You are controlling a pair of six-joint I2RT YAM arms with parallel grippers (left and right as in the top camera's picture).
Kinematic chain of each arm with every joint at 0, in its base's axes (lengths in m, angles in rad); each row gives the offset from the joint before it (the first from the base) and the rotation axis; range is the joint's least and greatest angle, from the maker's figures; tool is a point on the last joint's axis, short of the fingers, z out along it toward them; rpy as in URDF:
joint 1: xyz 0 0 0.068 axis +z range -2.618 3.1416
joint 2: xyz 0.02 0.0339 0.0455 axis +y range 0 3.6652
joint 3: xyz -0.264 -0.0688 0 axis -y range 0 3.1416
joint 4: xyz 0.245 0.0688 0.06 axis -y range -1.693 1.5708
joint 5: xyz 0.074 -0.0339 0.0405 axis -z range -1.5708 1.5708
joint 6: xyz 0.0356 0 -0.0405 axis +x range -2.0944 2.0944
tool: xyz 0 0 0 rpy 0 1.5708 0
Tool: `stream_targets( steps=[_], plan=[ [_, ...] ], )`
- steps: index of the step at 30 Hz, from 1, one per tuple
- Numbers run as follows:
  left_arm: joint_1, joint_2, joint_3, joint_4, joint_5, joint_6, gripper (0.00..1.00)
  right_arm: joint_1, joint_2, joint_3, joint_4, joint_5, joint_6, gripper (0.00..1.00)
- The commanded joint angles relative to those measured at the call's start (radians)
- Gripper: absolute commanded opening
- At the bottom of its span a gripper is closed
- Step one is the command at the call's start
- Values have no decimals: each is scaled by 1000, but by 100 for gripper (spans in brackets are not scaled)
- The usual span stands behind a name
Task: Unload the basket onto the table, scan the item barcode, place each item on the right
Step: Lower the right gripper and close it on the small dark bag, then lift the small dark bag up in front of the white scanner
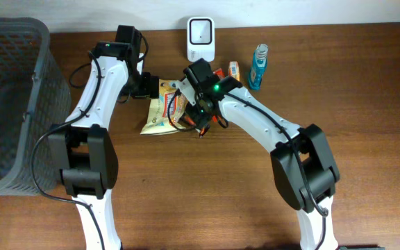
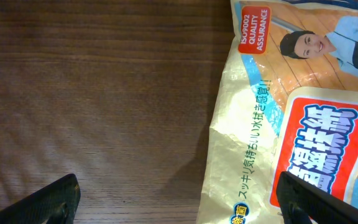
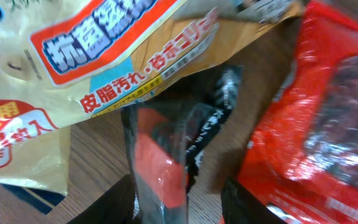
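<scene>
The black-and-red sachet (image 3: pixel 166 149) is being straddled by the fingers of the right gripper (image 3: pixel 179 202), between a yellow packet (image 3: pixel 73 62) and a red packet (image 3: pixel 328 124) on the wooden table (image 1: pixel 207 201), near the white scanner (image 1: pixel 201 38). The jaws are being closed around the sachet; whether it is being clamped cannot be told. The left gripper (image 2: pixel 179 208) is being held fully open, with one finger (image 2: pixel 309 199) over the yellow packet's edge.
</scene>
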Motion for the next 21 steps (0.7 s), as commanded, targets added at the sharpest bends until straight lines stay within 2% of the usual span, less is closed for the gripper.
stream_targets(
  steps=[1, 8, 11, 14, 21],
  plan=[
    [3, 5, 16, -1, -8, 5, 99, -3, 21, -2, -6, -43, -7, 44],
    [3, 5, 16, -1, -8, 5, 99, -2, 79, -2, -12, -43, 1, 42],
    [3, 5, 16, -1, -8, 5, 99, -3, 79, -2, -11, -43, 1, 32],
    [3, 5, 16, -1, -8, 5, 99, -3, 80, -4, -9, -42, 1, 28],
    [3, 5, 16, -1, -8, 5, 99, -3, 79, -4, -4, -42, 6, 13]
  ],
)
